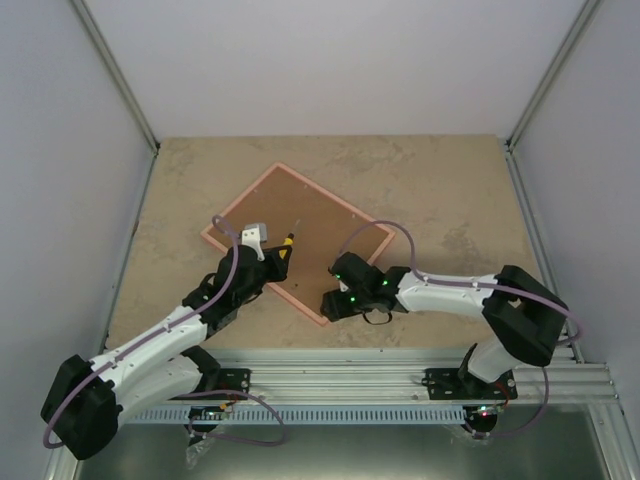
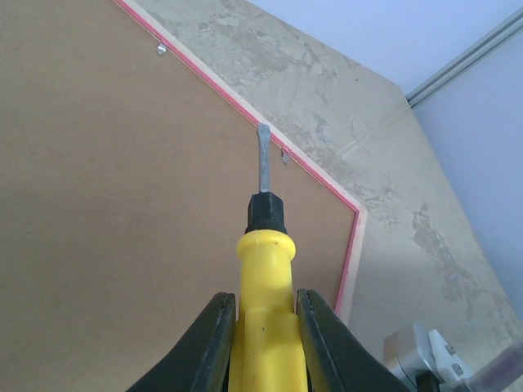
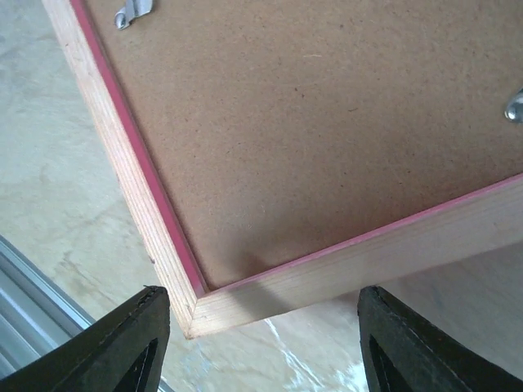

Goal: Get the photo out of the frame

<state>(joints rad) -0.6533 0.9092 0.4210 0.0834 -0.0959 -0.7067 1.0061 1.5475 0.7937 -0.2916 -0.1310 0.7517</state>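
Observation:
The pink frame (image 1: 352, 214) lies face down on the table, its brown backing board (image 1: 295, 235) up. The photo is hidden under the board. My left gripper (image 1: 282, 258) is shut on a yellow-handled screwdriver (image 2: 263, 310). Its metal blade (image 2: 263, 159) points at a small metal clip (image 2: 285, 155) by the frame's pink edge (image 2: 351, 253). My right gripper (image 1: 333, 303) is open at the frame's near corner (image 3: 192, 314). Its fingers (image 3: 122, 343) stand on either side of that corner, not touching it.
More metal clips hold the board: one at the far edge (image 2: 162, 50), two in the right wrist view (image 3: 131, 12) (image 3: 515, 106). A grey-white block (image 1: 254, 235) sits on the left arm's wrist. Grey walls enclose the tan table (image 1: 440, 190).

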